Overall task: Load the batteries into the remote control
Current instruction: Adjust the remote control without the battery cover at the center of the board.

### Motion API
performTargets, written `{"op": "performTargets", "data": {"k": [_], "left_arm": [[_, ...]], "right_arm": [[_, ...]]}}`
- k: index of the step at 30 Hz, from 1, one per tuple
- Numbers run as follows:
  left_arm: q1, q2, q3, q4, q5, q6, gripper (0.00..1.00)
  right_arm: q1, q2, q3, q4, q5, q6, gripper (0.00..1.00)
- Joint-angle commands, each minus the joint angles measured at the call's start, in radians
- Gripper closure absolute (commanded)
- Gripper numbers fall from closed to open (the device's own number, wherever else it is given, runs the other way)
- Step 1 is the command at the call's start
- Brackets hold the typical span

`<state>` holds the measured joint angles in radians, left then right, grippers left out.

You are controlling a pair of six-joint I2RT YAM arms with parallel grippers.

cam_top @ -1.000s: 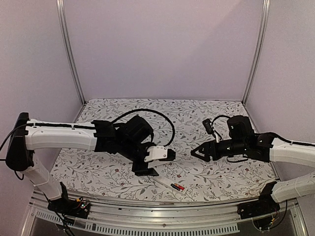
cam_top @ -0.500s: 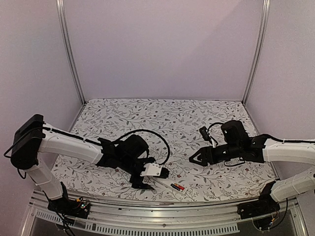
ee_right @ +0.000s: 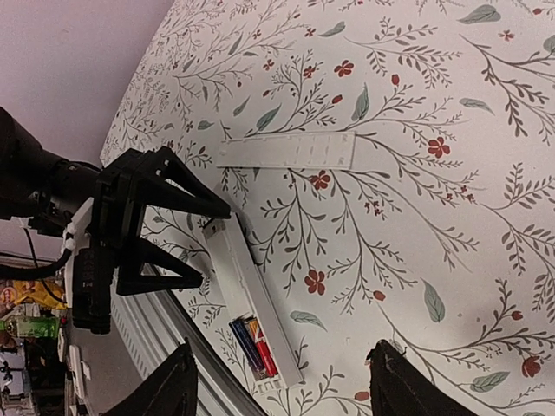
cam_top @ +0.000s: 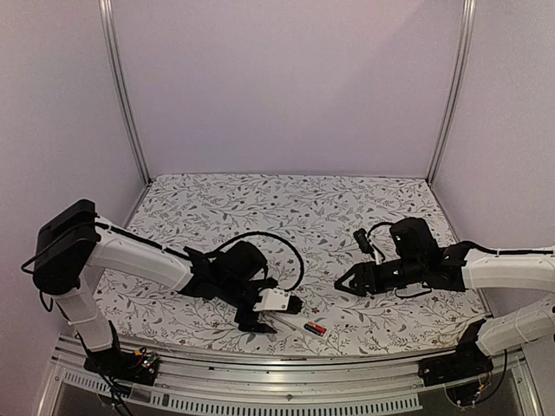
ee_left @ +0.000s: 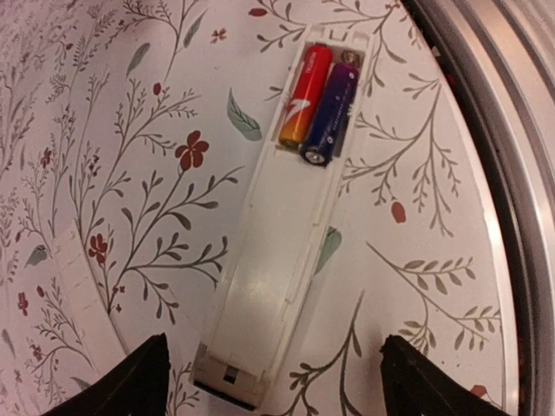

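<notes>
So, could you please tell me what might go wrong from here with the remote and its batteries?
1. The remote lies bay-up close to the metal edge rail. The open left gripper, standing around its near end, could nudge it off.
2. The batteries sit uncovered and the cover lies apart on the table, so tilting the remote may spill them.

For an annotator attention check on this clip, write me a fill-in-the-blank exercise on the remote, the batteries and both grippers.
1. The remote control lies on the table with its battery bay facing ____.
2. Its bay holds ____ batteries.
3. The left gripper has its jaws ____, one finger on each side of the remote control's end.
4. The right gripper holds ____.
Missing words: up; two; open; nothing.
</notes>
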<state>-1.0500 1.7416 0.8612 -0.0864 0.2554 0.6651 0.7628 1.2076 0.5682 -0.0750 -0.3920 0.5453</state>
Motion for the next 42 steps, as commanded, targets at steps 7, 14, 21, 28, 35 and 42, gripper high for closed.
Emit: {"op": "performTargets", "data": {"k": [7, 14, 21, 28, 35, 42], "left_arm": [[0.039, 0.038, 0.039, 0.011, -0.011, -0.001, 0.18], [0.055, 0.078, 0.08, -0.055, -0.009, -0.038, 0.34], [0.032, 0.035, 0.058, -0.111, 0.015, -0.127, 0.4], [0.006, -0.004, 0.025, -0.113, -0.048, -0.216, 0.42], [0.0, -0.009, 0.015, -0.119, -0.044, -0.228, 0.44], [-0.001, -0.007, 0.027, -0.134, -0.041, -0.213, 0.43]], "right_arm": [[-0.002, -0.006, -0.021, 0.025, 0.015, 0.014, 0.33], [-0.002, -0.008, -0.023, 0.026, 0.022, 0.032, 0.34], [0.0, -0.018, -0.036, 0.0, 0.054, 0.079, 0.36], [0.001, -0.027, -0.037, -0.019, 0.082, 0.1, 0.36], [0.006, -0.04, -0.038, -0.029, 0.093, 0.108, 0.36], [0.009, -0.048, -0.041, -0.032, 0.1, 0.112, 0.36]]}}
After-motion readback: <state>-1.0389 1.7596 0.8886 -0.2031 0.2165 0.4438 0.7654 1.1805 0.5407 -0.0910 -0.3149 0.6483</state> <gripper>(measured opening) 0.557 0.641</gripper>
